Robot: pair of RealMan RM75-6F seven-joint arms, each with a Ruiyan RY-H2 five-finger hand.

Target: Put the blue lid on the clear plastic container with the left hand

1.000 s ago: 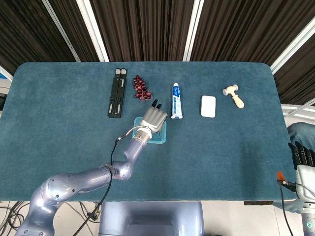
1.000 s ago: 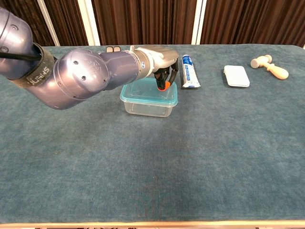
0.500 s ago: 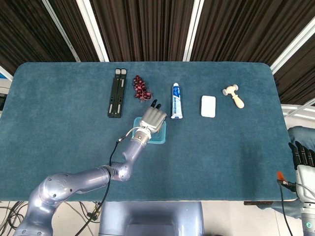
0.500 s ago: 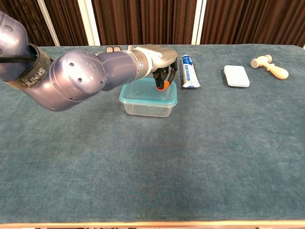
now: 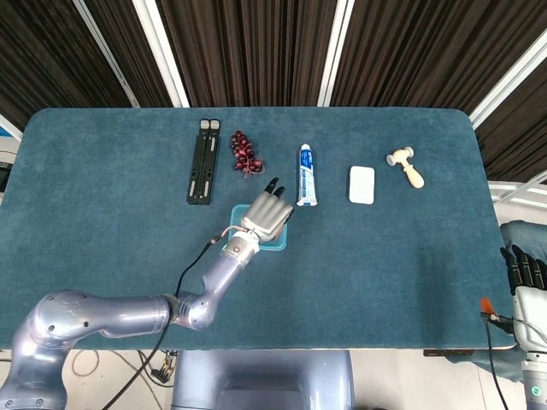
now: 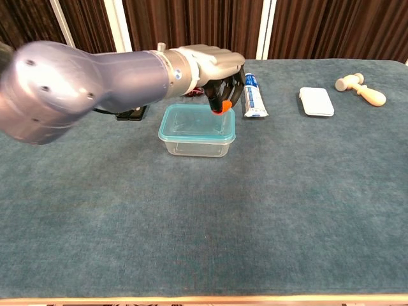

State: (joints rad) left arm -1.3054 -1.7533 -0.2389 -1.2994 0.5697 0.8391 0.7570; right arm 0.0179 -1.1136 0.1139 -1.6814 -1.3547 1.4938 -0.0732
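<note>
Head view: teal felt table (image 5: 102,222), dark curtains (image 5: 248,51)

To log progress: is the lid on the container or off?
On. The blue lid covers the container, edges lined up; the left hand is above its far edge.

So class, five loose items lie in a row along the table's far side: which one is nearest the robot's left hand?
The toothpaste tube, white and blue: it lies just beside the left hand, closer than the others.
</note>
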